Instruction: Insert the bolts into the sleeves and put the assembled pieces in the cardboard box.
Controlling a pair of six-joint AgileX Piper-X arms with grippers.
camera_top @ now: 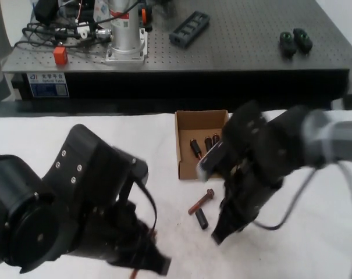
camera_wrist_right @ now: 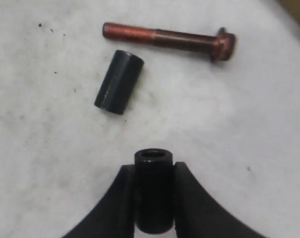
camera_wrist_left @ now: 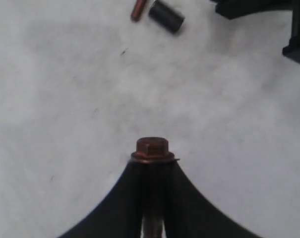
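Seeing cardboard box holding assembled pieces, we log left pincer pinching a bolt, right pincer pinching a sleeve; loose bolt and loose sleeve lie side by side on tabletop.

The left end effector clamps a copper bolt, hex head protruding. Farther off on the white surface, a black sleeve lies beside a second bolt.
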